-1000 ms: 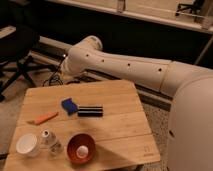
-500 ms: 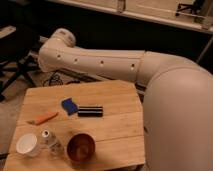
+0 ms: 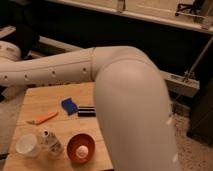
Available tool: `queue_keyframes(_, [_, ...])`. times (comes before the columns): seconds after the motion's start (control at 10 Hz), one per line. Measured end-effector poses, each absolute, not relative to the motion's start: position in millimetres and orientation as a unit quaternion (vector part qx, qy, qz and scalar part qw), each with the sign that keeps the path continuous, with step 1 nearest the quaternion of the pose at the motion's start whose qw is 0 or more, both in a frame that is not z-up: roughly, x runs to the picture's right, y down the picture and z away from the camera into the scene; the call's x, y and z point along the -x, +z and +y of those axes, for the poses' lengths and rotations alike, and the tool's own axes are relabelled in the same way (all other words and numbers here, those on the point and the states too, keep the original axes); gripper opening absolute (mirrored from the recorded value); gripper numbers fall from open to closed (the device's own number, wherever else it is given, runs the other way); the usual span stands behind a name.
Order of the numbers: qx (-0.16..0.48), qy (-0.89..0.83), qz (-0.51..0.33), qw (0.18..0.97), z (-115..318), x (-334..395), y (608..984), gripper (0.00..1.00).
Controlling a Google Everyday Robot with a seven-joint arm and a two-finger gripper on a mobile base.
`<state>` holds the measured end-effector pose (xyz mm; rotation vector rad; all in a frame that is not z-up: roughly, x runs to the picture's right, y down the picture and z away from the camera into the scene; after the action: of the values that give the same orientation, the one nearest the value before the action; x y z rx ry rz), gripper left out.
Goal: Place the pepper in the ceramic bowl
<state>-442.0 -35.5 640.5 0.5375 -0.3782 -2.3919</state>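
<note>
The slim orange pepper (image 3: pixel 42 118) lies flat on the left side of the wooden table (image 3: pixel 47 97), its paler tip pointing left. The rust-red ceramic bowl (image 3: pixel 81 148) stands near the table's front edge, right of the pepper, with a small white object (image 3: pixel 83 150) inside it. My white arm (image 3: pixel 75 70) stretches across the view from the right foreground to the left edge, above the table's far side. The gripper is out of view past the left edge.
A blue block (image 3: pixel 69 105) and a black bar (image 3: pixel 86 111) lie mid-table beside the arm's elbow. A white cup (image 3: pixel 27 145) and a small clear bottle (image 3: pixel 51 142) stand at the front left, next to the bowl. My elbow (image 3: pixel 132 105) hides the table's right part.
My arm has swung further left and its elbow now fills the right foreground, hiding the table's right side. The pepper, bowl and other things have not moved on the table.
</note>
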Motion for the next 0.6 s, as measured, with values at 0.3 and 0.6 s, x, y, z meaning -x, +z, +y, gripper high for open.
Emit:
queue_keyframes(0.3, [-0.147,-0.918,-0.186,0.319,-16.5,444.2,680.7,0.44])
queue_keyframes(0.6, [-0.132,-0.909,-0.209,0.336,-34.3,424.9,711.5,0.73])
